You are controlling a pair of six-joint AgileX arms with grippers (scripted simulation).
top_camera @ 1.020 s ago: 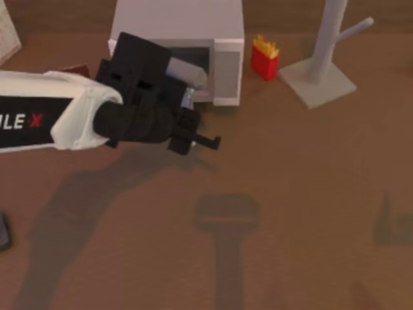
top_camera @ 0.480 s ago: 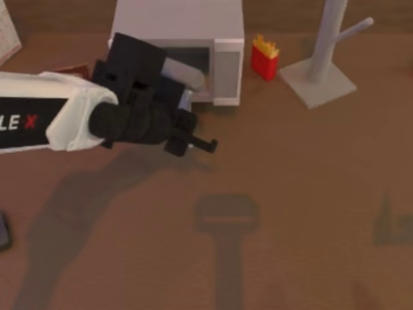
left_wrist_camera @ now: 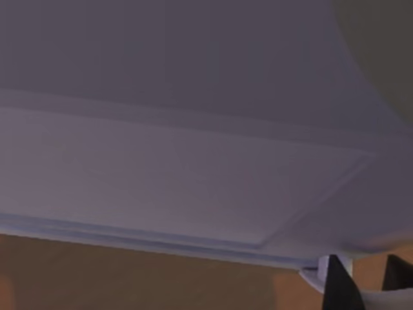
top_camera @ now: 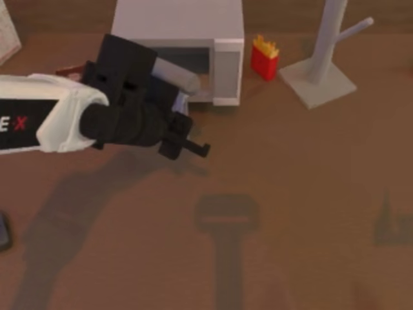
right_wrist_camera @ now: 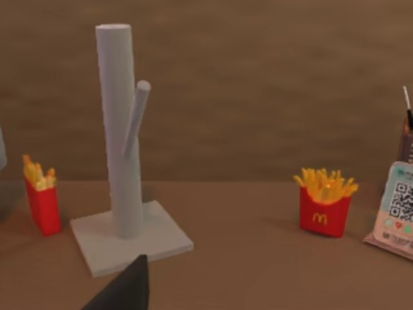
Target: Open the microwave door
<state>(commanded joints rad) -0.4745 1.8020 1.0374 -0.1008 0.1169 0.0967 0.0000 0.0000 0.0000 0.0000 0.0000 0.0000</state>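
Observation:
The light-grey microwave [top_camera: 181, 22] stands at the back of the table, left of centre, with its grey control panel [top_camera: 227, 71] facing forward. The microwave door [top_camera: 179, 72] stands partly swung out, and the dark cavity shows behind it. My left gripper [top_camera: 181, 119] hangs in front of the opening and hides most of the door from above. In the left wrist view the door panel [left_wrist_camera: 181, 161] fills the frame. There my left gripper [left_wrist_camera: 364, 271] is shut on the pale door handle [left_wrist_camera: 312, 274]. Of my right gripper only one dark fingertip [right_wrist_camera: 129, 284] shows.
A red fries box [top_camera: 264, 57] sits just right of the microwave, then a white branched stand [top_camera: 319, 71]. The right wrist view shows the stand [right_wrist_camera: 119, 142], a second fries box [right_wrist_camera: 324, 203] and a QR card [right_wrist_camera: 400, 210]. A white object [top_camera: 6, 32] lies at the back left.
My left arm has drawn back to the left and slightly forward with the handle in its grip. The door has swung wider, and more of the dark cavity shows.

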